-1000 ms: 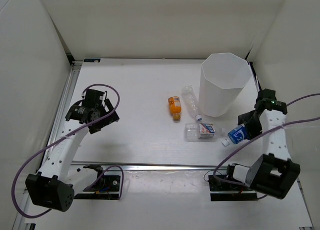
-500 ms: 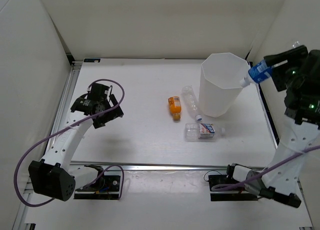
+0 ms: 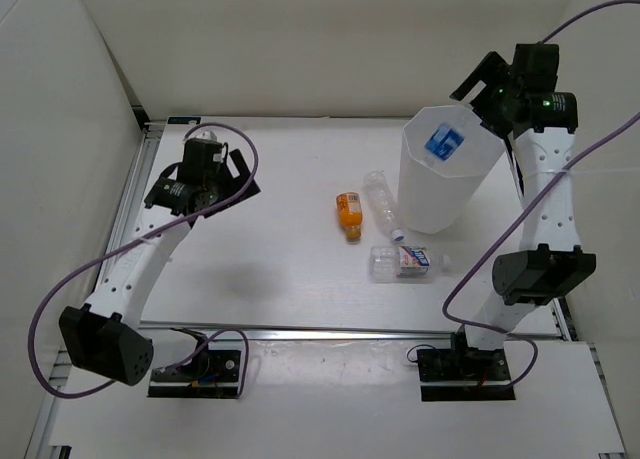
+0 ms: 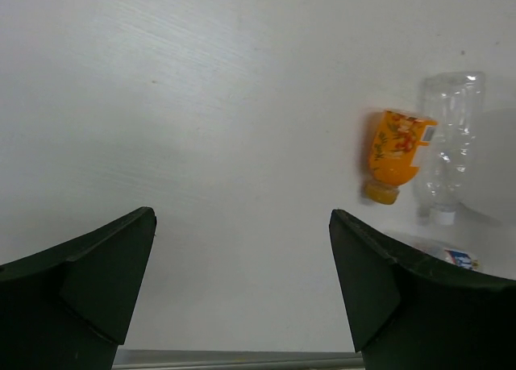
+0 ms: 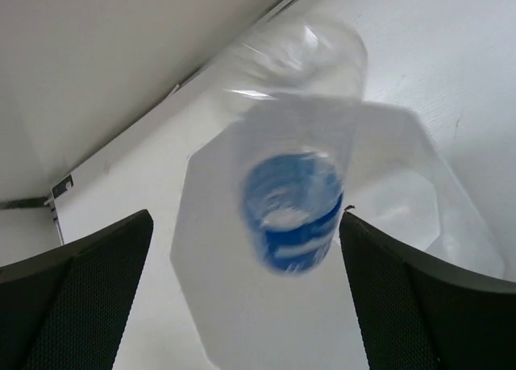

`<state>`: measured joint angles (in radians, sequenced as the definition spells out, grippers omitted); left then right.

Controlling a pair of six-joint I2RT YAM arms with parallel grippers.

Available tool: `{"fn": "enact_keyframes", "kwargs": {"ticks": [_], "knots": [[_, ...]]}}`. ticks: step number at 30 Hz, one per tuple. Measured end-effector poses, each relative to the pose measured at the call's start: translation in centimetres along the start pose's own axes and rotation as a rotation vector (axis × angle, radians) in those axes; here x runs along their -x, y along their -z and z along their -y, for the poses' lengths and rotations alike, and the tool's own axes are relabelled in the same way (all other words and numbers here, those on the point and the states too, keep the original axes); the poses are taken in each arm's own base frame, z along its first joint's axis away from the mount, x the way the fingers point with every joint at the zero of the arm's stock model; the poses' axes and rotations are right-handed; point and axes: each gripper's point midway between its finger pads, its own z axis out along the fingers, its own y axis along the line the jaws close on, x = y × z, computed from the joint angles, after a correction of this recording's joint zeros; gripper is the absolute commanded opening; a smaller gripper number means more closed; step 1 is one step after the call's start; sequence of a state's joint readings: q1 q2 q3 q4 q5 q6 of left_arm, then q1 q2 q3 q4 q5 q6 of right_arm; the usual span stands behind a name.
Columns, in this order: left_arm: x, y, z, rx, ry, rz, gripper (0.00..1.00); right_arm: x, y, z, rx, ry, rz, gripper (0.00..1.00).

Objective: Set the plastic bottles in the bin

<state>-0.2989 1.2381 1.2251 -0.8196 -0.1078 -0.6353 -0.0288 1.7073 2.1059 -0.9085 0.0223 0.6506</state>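
- Clear plastic bottle with a blue-and-white label [image 3: 404, 261]: lies on its side on the white table [image 3: 280, 269], just right of centre in the top view, nearest the arm bases.
- Small orange plastic bottle [image 3: 348, 214] and clear plastic bottle with a white cap [image 3: 381, 204]: lie side by side at frame centre, close together, caps toward the bottom of the frame.
- Left gripper [image 4: 242, 225]: left of centre above bare table, fingers spread wide, nothing between them.
- Tall white translucent faceted bin [image 3: 440, 194]: stands upright, upper right of centre.
- Short blue-labelled plastic bottle [image 3: 444, 141]: blurred, within the outline of the bin's rim.
- Right gripper [image 5: 246, 221]: raised over the bin at upper right, fingers wide apart, neither touching the bottle.
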Motion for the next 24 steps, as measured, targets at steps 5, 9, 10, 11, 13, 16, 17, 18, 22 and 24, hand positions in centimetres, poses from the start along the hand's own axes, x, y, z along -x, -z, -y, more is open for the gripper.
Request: {"fn": "enact_keyframes", "kwargs": {"ticks": [5,9,10,11,13,16,17,18,22,24], "knots": [[3.7,-2.3,5.5,-0.123,-0.002,-0.009,1.00,0.1,3.4,-0.6,0.023,0.045,0.043,1.00],[4.4,-6.6,11.1,-0.234,-0.043,-0.081,1.00,0.3,9.8,-0.1,0.058,0.063,0.139,1.00],[4.0,-7.7,12.2,-0.256,-0.051,-0.107,1.00,0.6,11.5,-0.3,0.077,0.065,0.173,1.00],[3.5,-9.1,13.5,-0.282,-0.062,-0.148,1.00,0.9,13.2,-0.5,0.099,0.066,0.206,1.00],[2.1,-11.6,15.5,-0.318,-0.072,-0.217,1.00,0.8,15.4,-0.6,0.129,0.066,0.245,1.00],[-0.8,-15.6,17.2,-0.326,-0.085,-0.324,1.00,-0.6,16.6,0.4,0.128,0.063,0.239,1.00],[-2.0,-16.7,17.4,-0.317,-0.090,-0.358,1.00,-1.1,16.7,0.7,0.122,0.062,0.228,1.00],[-3.2,-17.6,17.5,-0.305,-0.095,-0.390,1.00,-1.6,16.5,1.1,0.110,0.061,0.211,1.00],[-6.7,-18.5,16.9,-0.251,-0.102,-0.482,1.00,-4.8,14.7,3.3,0.038,0.033,0.080,1.00],[-6.9,-18.1,17.0,-0.248,-0.100,-0.490,1.00,-7.4,13.8,5.3,-0.020,-0.016,-0.016,1.00]]}}
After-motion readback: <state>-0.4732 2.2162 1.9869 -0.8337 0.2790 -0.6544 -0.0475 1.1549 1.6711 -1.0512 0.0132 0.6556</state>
